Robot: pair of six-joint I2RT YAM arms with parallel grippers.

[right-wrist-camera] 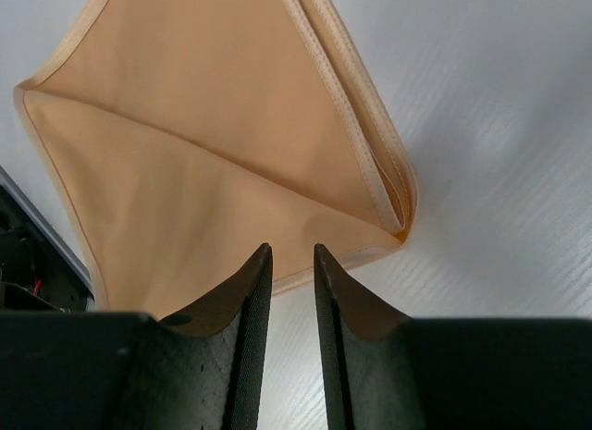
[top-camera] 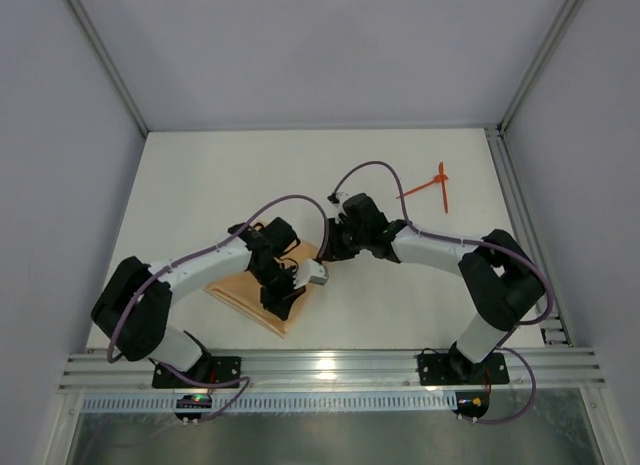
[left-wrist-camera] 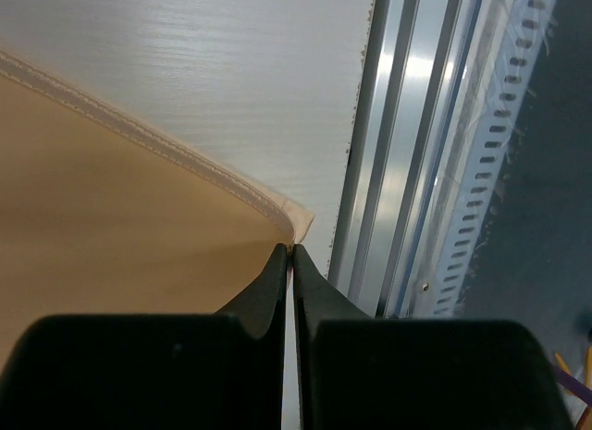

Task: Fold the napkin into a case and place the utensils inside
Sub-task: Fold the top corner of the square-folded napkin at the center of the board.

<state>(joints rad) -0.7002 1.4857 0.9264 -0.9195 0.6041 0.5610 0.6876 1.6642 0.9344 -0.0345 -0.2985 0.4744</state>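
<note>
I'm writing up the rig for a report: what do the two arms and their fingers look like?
Both the left arm and the right arm have white tubular links between bulky black joint housings. A thin purple cable loops loosely along each. The fingers are matte black, tapering to narrow tips, with finely textured inner faces.

White table (top-camera: 250, 175) enclosed by plain grey walls (top-camera: 300, 45) with metal corner posts (top-camera: 103, 55). Aluminium rails (top-camera: 330, 365) and a perforated strip (top-camera: 330, 400) run along its near edge. Lighting is soft and even.
</note>
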